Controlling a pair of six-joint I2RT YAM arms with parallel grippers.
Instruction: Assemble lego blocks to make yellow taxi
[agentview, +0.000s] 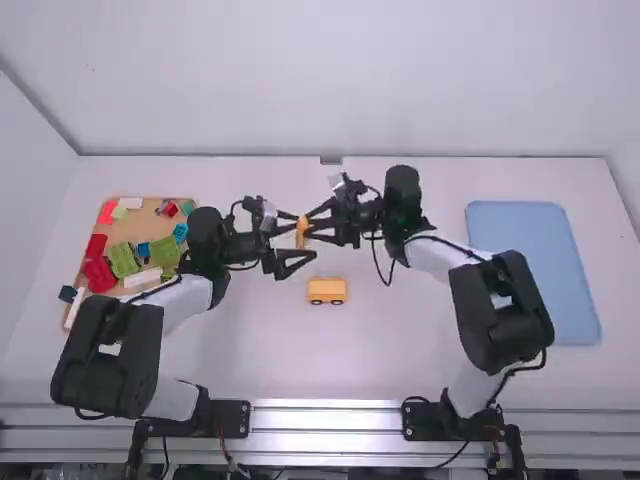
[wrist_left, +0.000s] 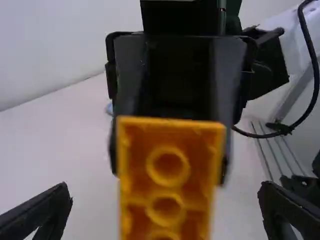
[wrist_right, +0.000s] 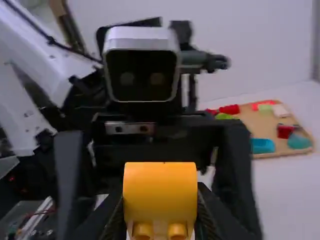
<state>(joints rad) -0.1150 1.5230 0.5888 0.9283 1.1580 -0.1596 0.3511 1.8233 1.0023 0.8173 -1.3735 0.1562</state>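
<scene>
In the high view my right gripper (agentview: 309, 226) is shut on a yellow-orange lego block (agentview: 302, 233), held above the table's middle. Facing it from the left is my left gripper (agentview: 304, 239), open, its fingers spread around the block without visible contact. In the left wrist view the block (wrist_left: 167, 172) shows its hollow underside, between the wide-spread fingers of my left gripper (wrist_left: 166, 200). The right wrist view has the block (wrist_right: 160, 192) pinched in my right gripper (wrist_right: 159, 215). A yellow car-shaped piece (agentview: 326, 290) with dark wheels stands on the table below.
At the far left, a brown tray (agentview: 127, 232) bears red, green, white and blue blocks, with a dark blue one (agentview: 67, 294) at its left edge. A blue tray (agentview: 535, 270) lies on the right. The two wrists face each other closely above the table (agentview: 400, 340).
</scene>
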